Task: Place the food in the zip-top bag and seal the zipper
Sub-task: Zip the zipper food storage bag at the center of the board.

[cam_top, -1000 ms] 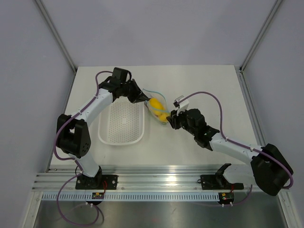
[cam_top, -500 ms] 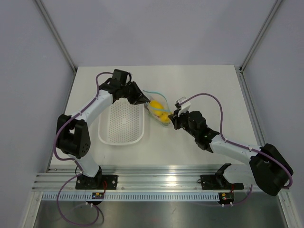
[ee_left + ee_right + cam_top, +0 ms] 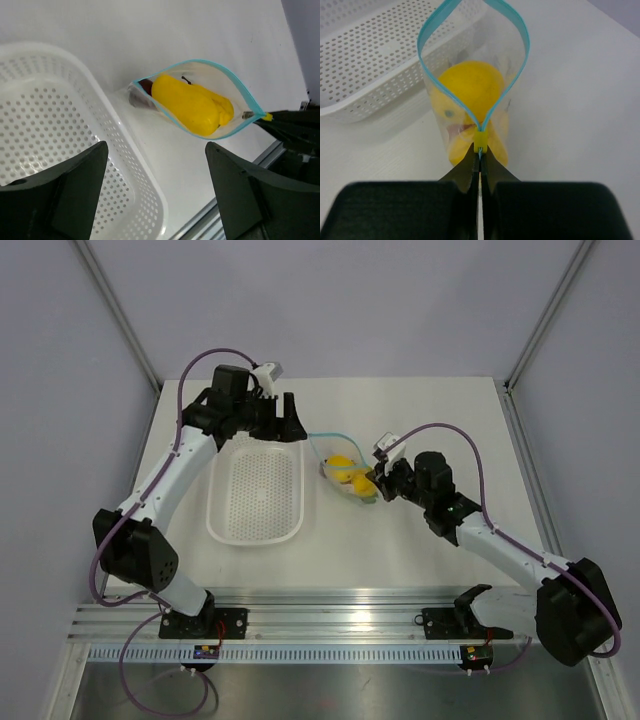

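The clear zip-top bag [image 3: 342, 476] is held up by my right gripper to the right of the basket, its mouth gaping. Inside it are yellow fruit [image 3: 192, 106] and a dark red fruit [image 3: 145, 88]; any other food is hidden behind them. The teal zipper [image 3: 516, 60] forms an open loop. My right gripper [image 3: 480, 154] is shut on the zipper's end, just behind the small yellow slider [image 3: 480, 140]. My left gripper [image 3: 284, 426] hangs open over the basket's far end, apart from the bag, with nothing between its fingers [image 3: 70, 192].
A white perforated basket [image 3: 256, 537] stands left of the bag, its right wall close to the bag's bottom. In the left wrist view the basket [image 3: 125, 165] fills the lower left. Grey walls close off the table's far and side edges.
My left gripper has let go of the bag, opened wide and drawn back to the left over the basket. My right gripper has shut on the zipper end and shifted slightly right with the bag.
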Available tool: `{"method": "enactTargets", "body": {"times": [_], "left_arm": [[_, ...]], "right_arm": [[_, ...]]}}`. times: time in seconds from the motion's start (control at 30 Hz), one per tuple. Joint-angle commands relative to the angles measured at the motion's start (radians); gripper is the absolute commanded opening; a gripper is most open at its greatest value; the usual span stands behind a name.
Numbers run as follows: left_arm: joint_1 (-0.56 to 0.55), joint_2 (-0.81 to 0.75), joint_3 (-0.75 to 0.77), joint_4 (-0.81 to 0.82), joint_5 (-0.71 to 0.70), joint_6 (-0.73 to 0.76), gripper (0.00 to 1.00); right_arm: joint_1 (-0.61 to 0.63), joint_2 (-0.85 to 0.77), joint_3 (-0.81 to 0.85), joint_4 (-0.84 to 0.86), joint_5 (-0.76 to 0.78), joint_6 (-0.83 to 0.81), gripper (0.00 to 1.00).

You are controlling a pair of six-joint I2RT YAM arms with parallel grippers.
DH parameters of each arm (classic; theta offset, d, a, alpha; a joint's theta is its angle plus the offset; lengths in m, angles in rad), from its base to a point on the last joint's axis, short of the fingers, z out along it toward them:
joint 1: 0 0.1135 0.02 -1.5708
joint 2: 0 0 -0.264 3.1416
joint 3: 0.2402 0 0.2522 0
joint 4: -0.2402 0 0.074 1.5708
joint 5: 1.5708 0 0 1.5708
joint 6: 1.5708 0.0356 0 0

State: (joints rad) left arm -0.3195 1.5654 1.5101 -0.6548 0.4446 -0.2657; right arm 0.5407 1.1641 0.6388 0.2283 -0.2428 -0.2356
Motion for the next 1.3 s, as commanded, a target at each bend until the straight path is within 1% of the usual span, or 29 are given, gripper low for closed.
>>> {"method": "enactTargets", "body": {"times": [0.0, 0.03, 0.07, 0.13, 0.17, 0.27, 0.33, 0.37, 0.47, 0.5, 0.67, 0.73, 0.83, 0.87, 0.97, 1.0, 1.07, 1.13, 1.27], "left_arm": [[-0.041, -0.028, 0.045, 0.069, 0.086, 0.310, 0.82], [-0.049, -0.028, 0.029, 0.081, 0.133, 0.354, 0.79], [-0.056, -0.037, 0.009, 0.099, 0.167, 0.443, 0.77], [-0.094, -0.065, -0.011, 0.130, 0.210, 0.540, 0.77], [-0.105, -0.074, -0.043, 0.153, 0.224, 0.600, 0.78], [-0.128, -0.105, -0.085, 0.213, 0.391, 0.710, 0.80], [-0.131, -0.111, -0.099, 0.276, 0.448, 0.732, 0.80], [-0.132, -0.107, -0.103, 0.297, 0.465, 0.732, 0.80], [-0.135, -0.070, -0.088, 0.375, 0.548, 0.702, 0.79], [-0.147, -0.058, -0.067, 0.391, 0.592, 0.694, 0.77], [-0.196, 0.002, -0.013, 0.377, 0.608, 0.763, 0.72], [-0.223, 0.033, 0.027, 0.354, 0.608, 0.780, 0.71], [-0.266, 0.074, 0.071, 0.287, 0.603, 0.833, 0.70], [-0.276, 0.085, 0.097, 0.265, 0.603, 0.867, 0.68], [-0.299, 0.125, 0.133, 0.208, 0.583, 0.893, 0.63], [-0.302, 0.134, 0.136, 0.202, 0.579, 0.893, 0.59], [-0.311, 0.151, 0.137, 0.201, 0.583, 0.890, 0.56], [-0.326, 0.157, 0.133, 0.201, 0.591, 0.890, 0.53], [-0.339, 0.173, 0.110, 0.205, 0.591, 0.884, 0.52]], "right_arm": [[-0.076, 0.008, 0.120, -0.065, -0.203, -0.118, 0.00], [-0.105, 0.017, 0.139, -0.084, -0.231, -0.129, 0.00], [-0.125, 0.026, 0.174, -0.111, -0.290, -0.139, 0.00], [-0.162, 0.043, 0.196, -0.122, -0.357, -0.149, 0.00], [-0.192, 0.046, 0.215, -0.141, -0.421, -0.154, 0.00], [-0.211, 0.054, 0.254, -0.208, -0.484, -0.185, 0.00], [-0.212, 0.057, 0.266, -0.224, -0.512, -0.198, 0.00], [-0.212, 0.057, 0.274, -0.272, -0.536, -0.200, 0.00], [-0.214, 0.051, 0.277, -0.294, -0.565, -0.200, 0.00], [-0.214, 0.052, 0.279, -0.300, -0.566, -0.206, 0.00], [-0.214, 0.049, 0.303, -0.395, -0.578, -0.234, 0.00], [-0.212, 0.040, 0.303, -0.405, -0.579, -0.234, 0.00], [-0.214, 0.032, 0.312, -0.425, -0.584, -0.237, 0.00], [-0.214, 0.032, 0.315, -0.432, -0.582, -0.235, 0.00], [-0.214, 0.028, 0.320, -0.443, -0.582, -0.237, 0.00], [-0.212, 0.026, 0.320, -0.446, -0.582, -0.237, 0.00], [-0.214, 0.026, 0.320, -0.448, -0.589, -0.237, 0.00], [-0.214, 0.028, 0.318, -0.448, -0.587, -0.238, 0.00], [-0.212, 0.023, 0.317, -0.446, -0.582, -0.238, 0.00]]}}
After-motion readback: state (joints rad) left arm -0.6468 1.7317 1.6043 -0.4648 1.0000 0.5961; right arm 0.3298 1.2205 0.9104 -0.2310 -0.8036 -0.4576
